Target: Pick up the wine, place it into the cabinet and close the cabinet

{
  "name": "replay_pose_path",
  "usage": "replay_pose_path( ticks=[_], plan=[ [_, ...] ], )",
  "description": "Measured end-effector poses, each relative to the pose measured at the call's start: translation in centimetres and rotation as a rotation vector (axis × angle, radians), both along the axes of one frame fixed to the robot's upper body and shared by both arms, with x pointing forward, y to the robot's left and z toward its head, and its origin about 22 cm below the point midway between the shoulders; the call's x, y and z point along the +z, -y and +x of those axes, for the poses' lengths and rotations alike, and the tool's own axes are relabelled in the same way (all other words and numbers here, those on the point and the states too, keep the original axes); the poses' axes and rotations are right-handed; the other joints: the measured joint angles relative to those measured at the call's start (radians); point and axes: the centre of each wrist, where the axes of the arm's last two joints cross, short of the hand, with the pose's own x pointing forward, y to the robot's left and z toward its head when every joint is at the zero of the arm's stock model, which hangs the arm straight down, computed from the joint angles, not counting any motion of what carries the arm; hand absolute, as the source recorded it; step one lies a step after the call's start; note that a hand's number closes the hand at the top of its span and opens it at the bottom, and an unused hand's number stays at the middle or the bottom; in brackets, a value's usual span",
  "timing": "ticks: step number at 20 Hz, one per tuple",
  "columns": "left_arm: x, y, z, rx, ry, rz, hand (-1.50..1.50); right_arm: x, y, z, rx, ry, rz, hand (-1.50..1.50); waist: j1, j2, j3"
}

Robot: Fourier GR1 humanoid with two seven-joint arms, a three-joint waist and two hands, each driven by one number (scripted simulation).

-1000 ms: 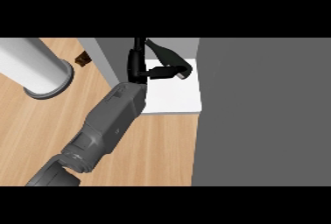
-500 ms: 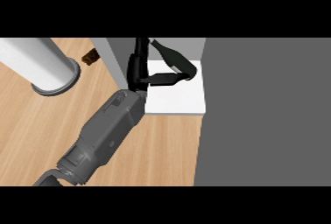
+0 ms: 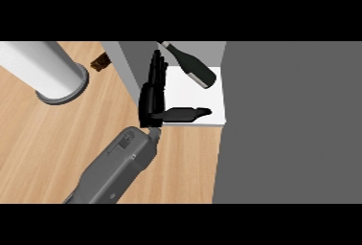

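The wine (image 3: 189,66) lies on the white floor of the cabinet (image 3: 216,98), apart from the left hand (image 3: 151,98), whose fingers are straight, thumb stuck out sideways, holding nothing. Placing looks done, so closing is the step in hand. The hand needs to come clear of the opening and push the door shut, though I cannot tell which grey panel is the door.

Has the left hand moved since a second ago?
Yes. The left hand has opened and drawn back toward the shelf's front edge, leaving the wine lying farther in.
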Motion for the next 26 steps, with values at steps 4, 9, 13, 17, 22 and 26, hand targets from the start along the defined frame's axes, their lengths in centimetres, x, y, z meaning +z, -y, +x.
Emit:
replay_pose_path(
  ticks=[4,9,13,17,22,26],
  plan=[
    [-0.4,-0.6,-3.2,-0.020,0.001,-0.031,-1.50,0.2,-0.1,0.1,-0.002,-0.003,-0.006,-1.50,-0.002,0.004,0.000],
    [-0.1,-0.9,-6.9,-0.030,0.011,-0.054,-1.50,0.2,-0.3,0.1,0.010,0.001,0.000,-1.50,-0.010,0.008,0.000],
    [0.1,-1.5,-10.3,-0.033,0.023,-0.072,-1.50,0.3,-0.3,0.2,0.012,-0.002,-0.016,1.50,-0.013,0.009,0.000],
    [-0.2,-2.4,-13.1,-0.031,0.028,-0.072,-1.50,0.3,-0.6,0.1,0.105,-0.025,-0.099,1.50,-0.014,0.010,0.000],
    [-0.9,-4.9,-15.7,-0.007,0.030,-0.058,-1.50,-0.1,-1.8,-0.6,0.293,-0.076,-0.180,1.50,-0.011,0.009,-0.001],
    [-0.4,-7.0,-17.2,0.005,0.031,-0.046,-1.50,-0.2,-2.1,-1.0,0.357,-0.087,-0.198,1.50,-0.011,0.008,-0.002]
  ],
)
